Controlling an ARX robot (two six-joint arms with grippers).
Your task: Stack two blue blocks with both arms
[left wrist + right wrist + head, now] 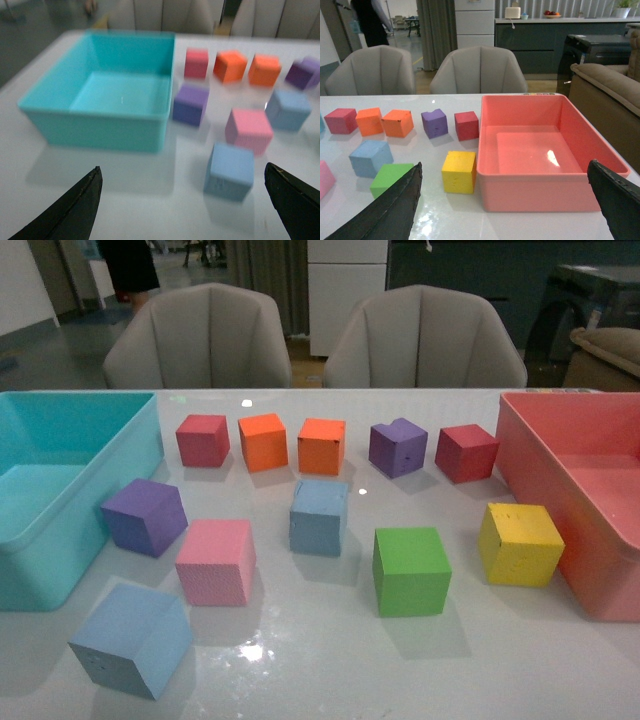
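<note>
The left claw and right claw show matte black, tapering, wedge-shaped fingers.

turquoise bin left | pink bin right | green cube | yellow cube

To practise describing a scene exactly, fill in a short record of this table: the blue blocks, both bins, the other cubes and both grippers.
blue blocks: two, apart, not stacked; one in the middle, one at the front left
turquoise bin: on the left, empty
pink bin: on the right, empty
other cubes: nine, none stacked
left gripper: open, holding nothing
right gripper: open, holding nothing
</note>
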